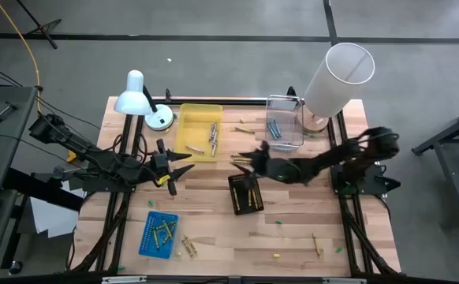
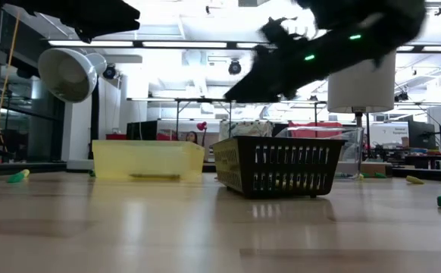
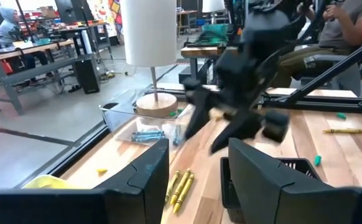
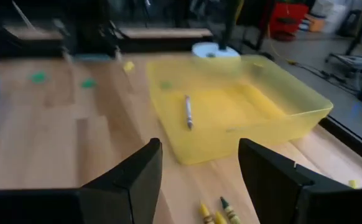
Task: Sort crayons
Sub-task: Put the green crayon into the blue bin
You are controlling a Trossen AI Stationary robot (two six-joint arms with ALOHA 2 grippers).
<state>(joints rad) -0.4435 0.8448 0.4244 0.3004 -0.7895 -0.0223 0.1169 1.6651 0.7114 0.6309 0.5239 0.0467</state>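
Crayons lie in four trays: greyish ones in the yellow tray [image 1: 198, 130], blue ones in the clear tray [image 1: 285, 130], yellow ones in the black basket [image 1: 245, 193], and yellow and green ones in the blue tray [image 1: 158, 233]. Three loose crayons [image 4: 215, 211] lie on the wood between the yellow tray and the basket. My right gripper [image 1: 241, 160] hovers open above the table just beyond the basket, facing the yellow tray [image 4: 237, 118], with nothing between its fingers. My left gripper [image 1: 184, 170] hangs open and empty left of the basket.
A white desk lamp [image 1: 139, 99] stands at the far left and a tall white cylinder lamp [image 1: 336, 79] at the far right. More loose crayons lie near the front edge [image 1: 188, 246] [image 1: 316, 244] and behind the yellow tray [image 1: 244, 126]. People sit beyond the table.
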